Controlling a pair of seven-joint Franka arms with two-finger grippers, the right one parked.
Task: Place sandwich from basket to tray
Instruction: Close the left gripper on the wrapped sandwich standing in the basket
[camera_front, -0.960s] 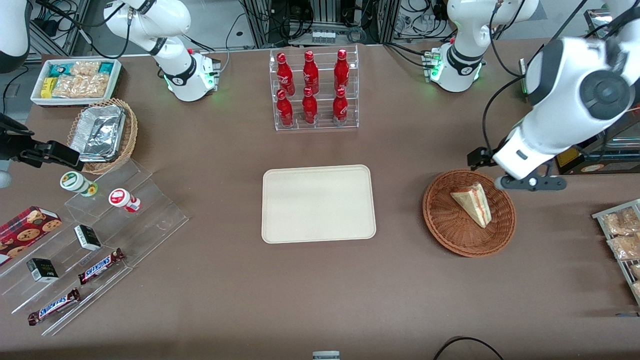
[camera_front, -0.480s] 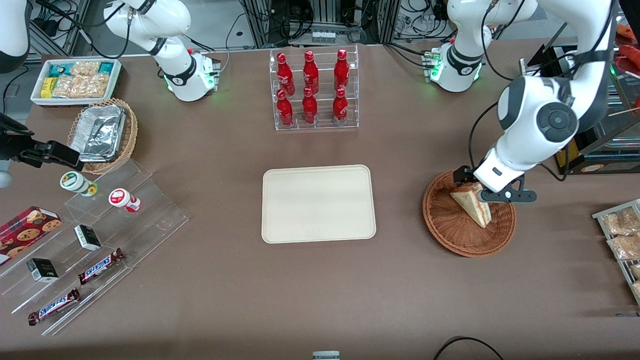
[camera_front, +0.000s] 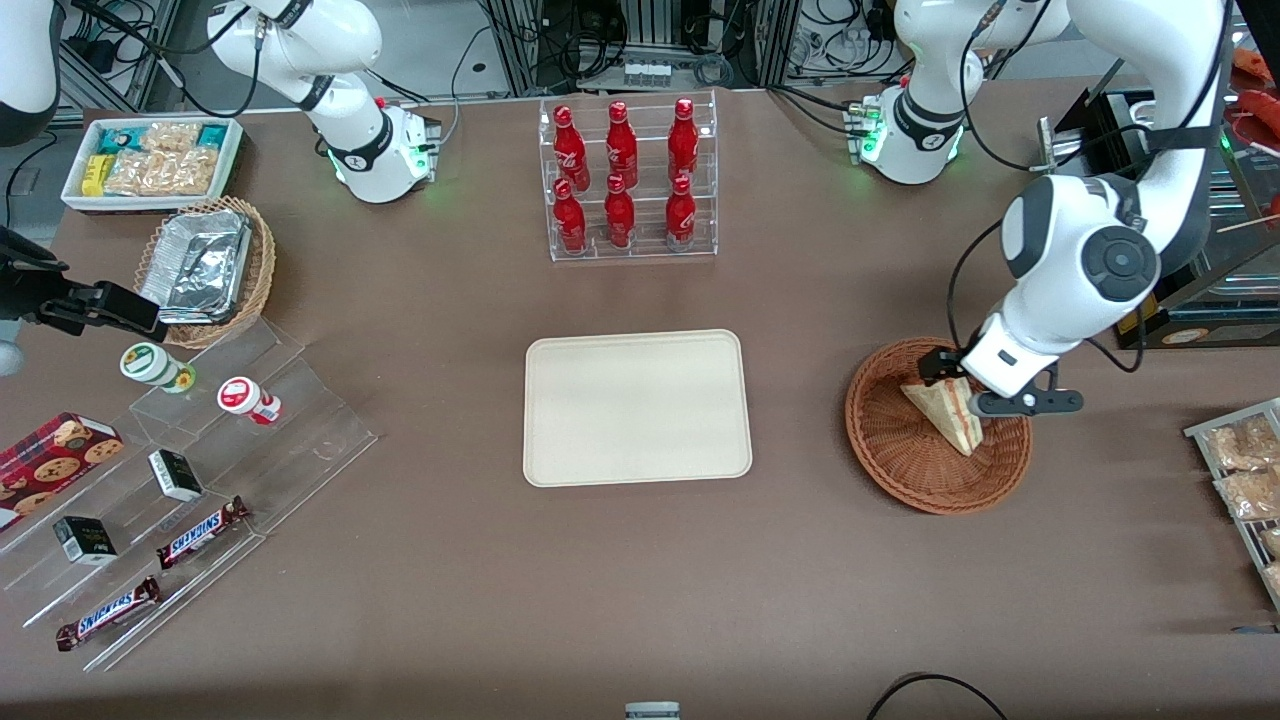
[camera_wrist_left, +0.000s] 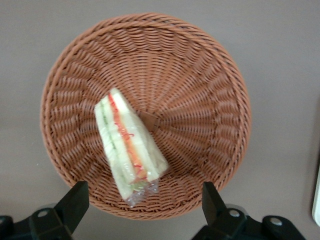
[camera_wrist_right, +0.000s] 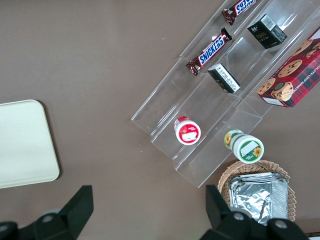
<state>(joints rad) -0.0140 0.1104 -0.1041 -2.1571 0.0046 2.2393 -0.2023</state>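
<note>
The left arm's gripper (camera_front: 968, 392) is hanging directly above the basket (camera_front: 900, 450), at the right of the front frame, level with the tray's middle height. Its fingers (camera_wrist_left: 75, 202) are standing spread apart and are holding nothing; in the wrist view the two dark pads are flanking the wrapped end of the sandwich (camera_wrist_left: 129, 149) without touching it.

The sandwich (camera_front: 950, 415) is lying in the basket (camera_wrist_left: 200, 90), slightly off the woven hub, with its filling layers facing up and its wrapped end reaching toward the rim. In the front frame the white wrist body is covering the sandwich's upper end.

The tray (camera_front: 637, 407) is sitting at the centre of the front frame, well apart from the basket and midway across the table. Nothing is lying on it.

A clear rack of red bottles (camera_front: 625, 178) is standing above the tray in the frame, farther from the front camera. At the left edge, a tan wicker basket with a foil container (camera_front: 200, 265) is sitting above a clear stepped stand of snack bars (camera_front: 200, 530).
</note>
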